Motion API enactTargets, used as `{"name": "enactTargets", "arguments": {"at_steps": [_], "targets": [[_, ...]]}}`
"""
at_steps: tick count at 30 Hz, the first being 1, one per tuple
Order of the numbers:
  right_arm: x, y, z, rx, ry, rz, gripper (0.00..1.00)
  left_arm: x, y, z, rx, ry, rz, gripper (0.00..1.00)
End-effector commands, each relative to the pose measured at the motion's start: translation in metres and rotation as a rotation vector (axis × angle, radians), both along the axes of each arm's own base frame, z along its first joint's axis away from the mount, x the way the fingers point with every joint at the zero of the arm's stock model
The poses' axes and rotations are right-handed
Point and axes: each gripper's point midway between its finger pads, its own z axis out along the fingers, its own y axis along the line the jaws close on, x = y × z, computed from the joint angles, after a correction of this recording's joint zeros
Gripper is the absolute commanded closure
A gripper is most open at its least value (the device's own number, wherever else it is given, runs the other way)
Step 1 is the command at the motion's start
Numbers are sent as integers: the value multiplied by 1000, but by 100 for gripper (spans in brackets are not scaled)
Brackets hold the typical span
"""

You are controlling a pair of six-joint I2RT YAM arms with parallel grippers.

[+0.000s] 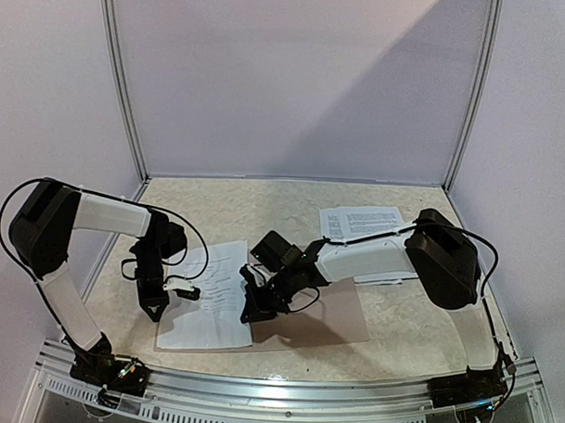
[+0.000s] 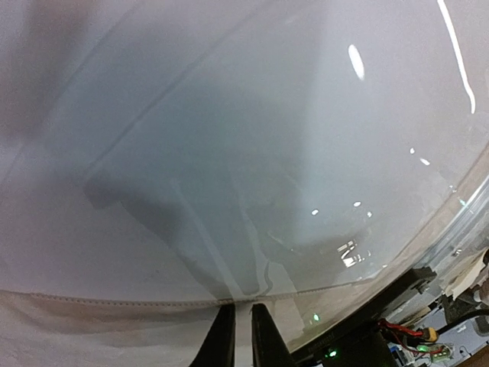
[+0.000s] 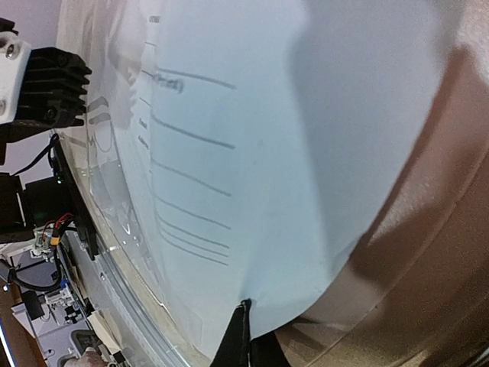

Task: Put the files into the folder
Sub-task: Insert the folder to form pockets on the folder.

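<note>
A file (image 1: 210, 297), a white printed sheet in a clear glossy sleeve, lies at the near left of the table, its right edge over the taupe folder (image 1: 339, 316). My left gripper (image 1: 156, 309) is at the file's left edge. In the left wrist view, that gripper (image 2: 242, 321) is part open at the seamed sleeve edge of the file (image 2: 229, 153). My right gripper (image 1: 249, 314) is at the file's right edge. The right wrist view shows this gripper (image 3: 246, 307) pinching the lifted sheet (image 3: 252, 115) above the brown folder (image 3: 435, 229). Another file (image 1: 361, 221) lies at the back right.
More white sheets (image 1: 384, 281) lie partly under the right arm's forearm, beside the folder. The metal rail (image 1: 286, 388) of the table's near edge runs just below the file. White walls enclose the table on three sides.
</note>
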Motion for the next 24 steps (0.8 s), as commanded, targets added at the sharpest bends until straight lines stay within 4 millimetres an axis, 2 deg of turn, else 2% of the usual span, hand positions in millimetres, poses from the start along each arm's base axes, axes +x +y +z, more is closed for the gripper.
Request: {"name": "enactTargets", "arguments": {"at_steps": [1,5,9,13,16,19,22,24], "targets": [[-12,15,-17,13,34,16,98,18,-16,-16,-84,-54,12,89],[-15,15,-24,-6,46,18,98,18,-16,-16,-88,-50,17,89],[-14,-1,-21,-60,18,11,90,18,-16,-16,-92,-49,18,89],[-7,-10,13,-74,-53,32,78,17,-16,-16,-94,-44,17,89],[7,-18,36,-62,-97,14,69,18,-16,-15,-95,-46,18,90],[29,-27,45,-67,-139,-37,64,18,-16,-16,-94,-45,19,90],[46,-24,46,-48,-157,-75,62,18,-16,-16,-94,-45,21,90],[53,-19,38,-48,-146,-98,62,18,-16,-16,-94,-45,22,90]]}}
